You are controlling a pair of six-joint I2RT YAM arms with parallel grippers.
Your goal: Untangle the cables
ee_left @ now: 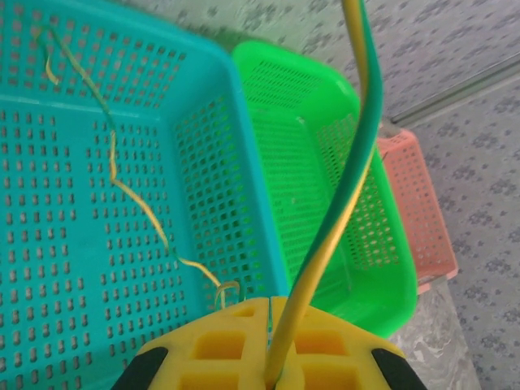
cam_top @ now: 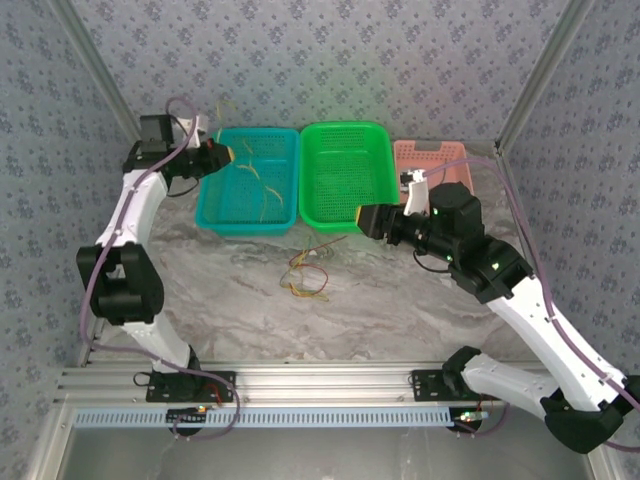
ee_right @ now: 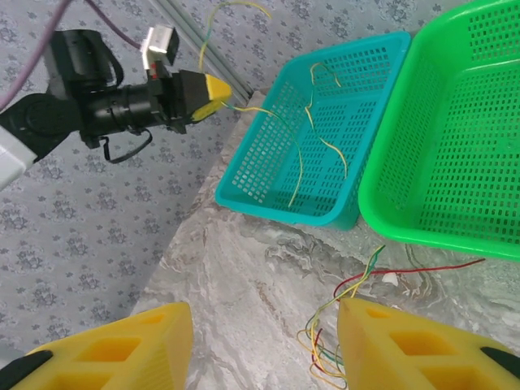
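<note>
The tangle of cables [cam_top: 306, 276] [ee_right: 341, 325] lies on the table just in front of the teal basket [cam_top: 245, 226] [ee_right: 272, 201], off its near right corner. It is thin yellow, green and red-brown strands looped over one another, and one red strand trails off towards the front of the green basket [cam_top: 330, 222] [ee_right: 390, 219] beside the teal one. More kinked yellow strands [cam_top: 265, 190] [ee_right: 323, 140] [ee_left: 112, 162] lie inside the teal basket. My left gripper [cam_top: 228, 152] [ee_right: 213, 88] [ee_left: 270, 325] hangs over that basket's far left corner, fingers pressed together on a yellow-green cable [ee_left: 355, 175] that curves up and away from them. My right gripper [cam_top: 360, 220] [ee_right: 264, 341] hovers to the right of the teal basket, at the near right corner of the green one, its yellow fingers about half open with nothing between them. A pink basket [cam_top: 430, 152] [ee_left: 422, 211] stands past the green one. The table [cam_top: 400, 310] is grey-veined marble, and walls [cam_top: 400, 60] of pale blue floral paper close it in behind the baskets
</note>
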